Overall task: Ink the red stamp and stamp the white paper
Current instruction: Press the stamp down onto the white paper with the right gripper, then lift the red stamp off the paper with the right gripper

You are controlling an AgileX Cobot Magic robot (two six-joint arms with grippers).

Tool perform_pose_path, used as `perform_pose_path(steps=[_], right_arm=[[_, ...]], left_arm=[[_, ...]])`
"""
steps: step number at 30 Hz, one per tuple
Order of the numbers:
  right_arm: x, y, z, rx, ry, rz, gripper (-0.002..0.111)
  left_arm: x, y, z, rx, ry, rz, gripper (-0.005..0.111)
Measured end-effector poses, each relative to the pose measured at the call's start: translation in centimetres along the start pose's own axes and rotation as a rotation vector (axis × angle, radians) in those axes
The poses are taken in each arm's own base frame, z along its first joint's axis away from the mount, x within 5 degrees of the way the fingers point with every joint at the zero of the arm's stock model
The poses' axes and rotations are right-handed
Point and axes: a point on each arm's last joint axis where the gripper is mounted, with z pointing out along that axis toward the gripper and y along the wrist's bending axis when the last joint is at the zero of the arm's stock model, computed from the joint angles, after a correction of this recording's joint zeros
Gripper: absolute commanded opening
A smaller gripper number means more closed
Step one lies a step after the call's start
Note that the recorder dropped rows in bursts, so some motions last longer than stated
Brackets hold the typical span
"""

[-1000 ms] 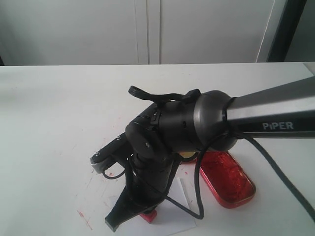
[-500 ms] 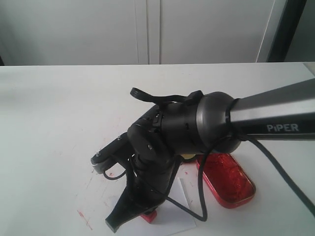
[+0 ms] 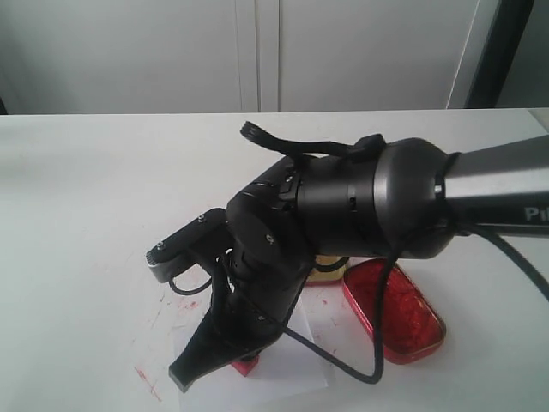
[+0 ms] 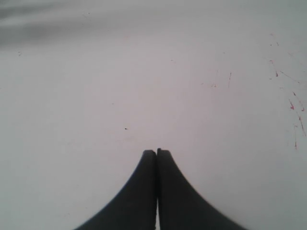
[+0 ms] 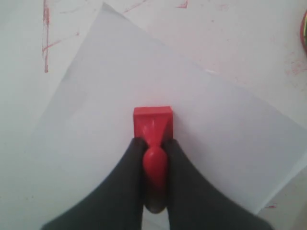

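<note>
The right arm (image 3: 360, 206) hides much of the white paper (image 5: 216, 124) beside the red oval tin (image 3: 395, 313). The right gripper (image 5: 152, 143) has its jaws pinching the red stamp (image 5: 152, 119) by its handle, seemingly upright, base toward the paper's middle. The left gripper (image 4: 156, 153) has its jaws pressed together.

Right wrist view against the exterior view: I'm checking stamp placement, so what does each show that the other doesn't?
Only the right wrist view shows the right end effector shut on the red stamp's handle, its base over the white paper. Only the exterior view shows the red ink tin and the arm. Both show the stamp, the paper and red marks on the table.
</note>
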Motion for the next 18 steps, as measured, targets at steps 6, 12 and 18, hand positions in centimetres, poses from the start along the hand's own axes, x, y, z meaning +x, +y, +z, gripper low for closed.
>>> perform_pose_path(steps=[6,12,18], right_arm=[[0.0,-0.3,0.0,0.003,0.007,0.008,0.000],[0.0,-1.2,0.7,0.010,0.028,0.034,0.000],[-0.3,-2.8,1.1,-0.104,0.020,0.128,0.000]], left_arm=[[0.0,0.0,0.0,0.000,0.000,0.000,0.000],[0.0,0.0,0.0,0.000,0.000,0.000,0.000],[0.0,0.0,0.0,0.000,0.000,0.000,0.000]])
